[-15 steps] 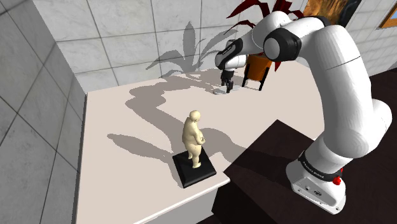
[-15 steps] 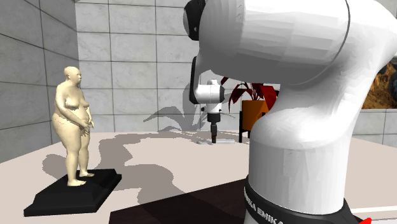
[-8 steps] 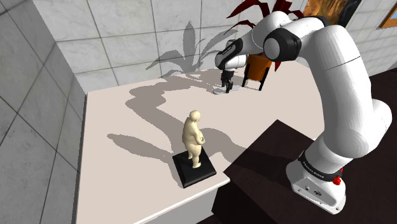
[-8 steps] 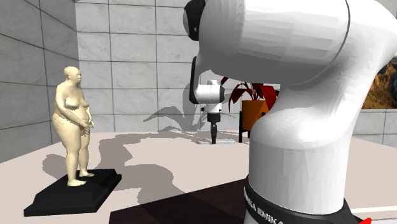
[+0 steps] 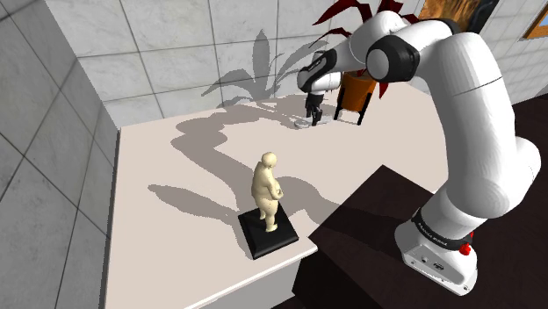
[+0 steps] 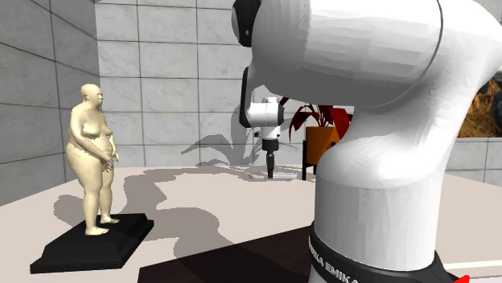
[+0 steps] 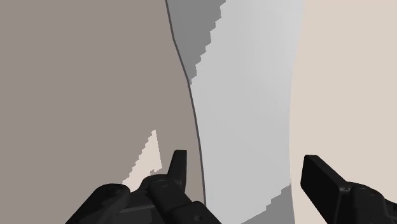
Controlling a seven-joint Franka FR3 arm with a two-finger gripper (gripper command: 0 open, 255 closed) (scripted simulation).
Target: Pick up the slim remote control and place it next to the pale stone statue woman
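Rising slightly since earlier, hand (image 7: 245,162) spread apart above grey remote control (image 7: 248,95).

- The shoulder view looked down from beside the stand (image 5: 378,206) across the table (image 5: 158,158).
- The second exterior view sat low, close behind the arm (image 6: 370,104) — both caught the statue (image 5: 267,189).
- The wrist view looked closely onto that table.

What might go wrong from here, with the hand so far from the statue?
The open gripper straddles the slim grey remote without touching it; closing on something so flat, it may lose its grip. The statue stands on a black base at the table corner, so the remote might be set too near the edge, or the arm might bump the figure.
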